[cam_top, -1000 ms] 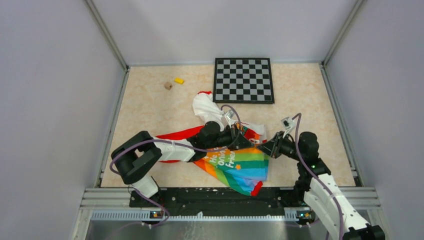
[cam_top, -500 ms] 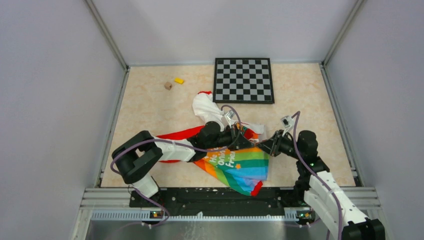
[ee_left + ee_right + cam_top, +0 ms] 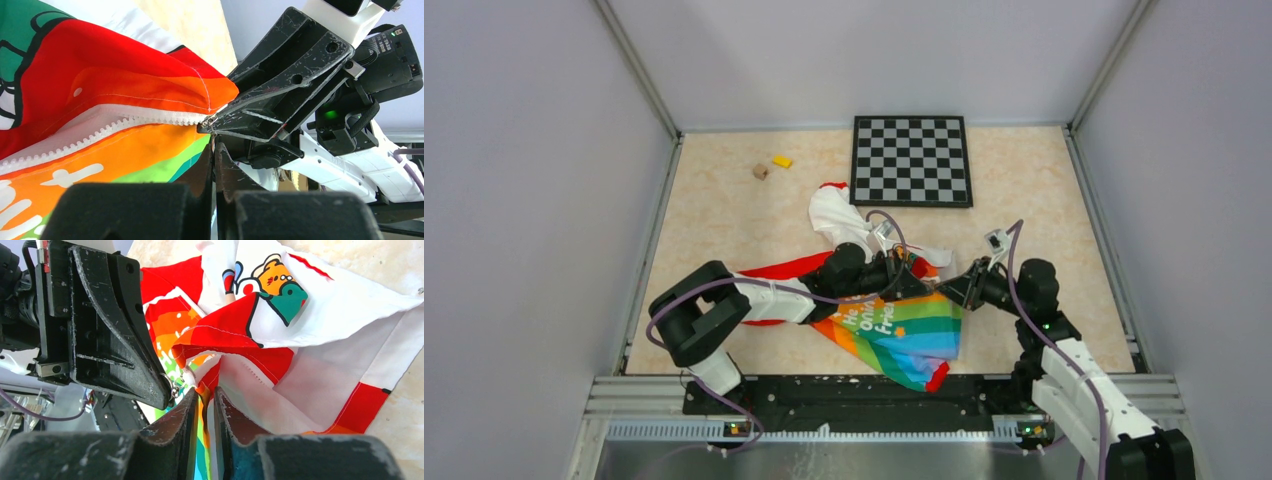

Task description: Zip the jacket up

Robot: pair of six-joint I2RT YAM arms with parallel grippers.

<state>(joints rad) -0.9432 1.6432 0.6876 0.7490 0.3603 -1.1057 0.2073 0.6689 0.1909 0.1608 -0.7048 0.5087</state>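
jacket point(image 3: 894, 325): crumpled soft fabric, middle of table point(image 3: 724, 220), between both arms, partly under the left one
left gripper point(image 3: 168, 394): scuffed black fingers pressed together, metal pull point(image 3: 175, 384) at tips, hold unclear
right gripper point(image 3: 206, 393): nipped onto jacket edge by white zipper teeth point(image 3: 125, 122)

Setting: robotics lab test cell. Evidence: blank grey walls point(image 3: 524, 250) on three sides, with metal corner posts point(image 3: 637, 72) at upper left and upper right; marble-look tabletop point(image 3: 724, 220) in the centre; checkerboard point(image 3: 911, 160) at upper centre; aluminium rail point(image 3: 864, 385) along the bottom edge carrying the left arm point(image 3: 764, 297) and right arm point(image 3: 1079, 375).
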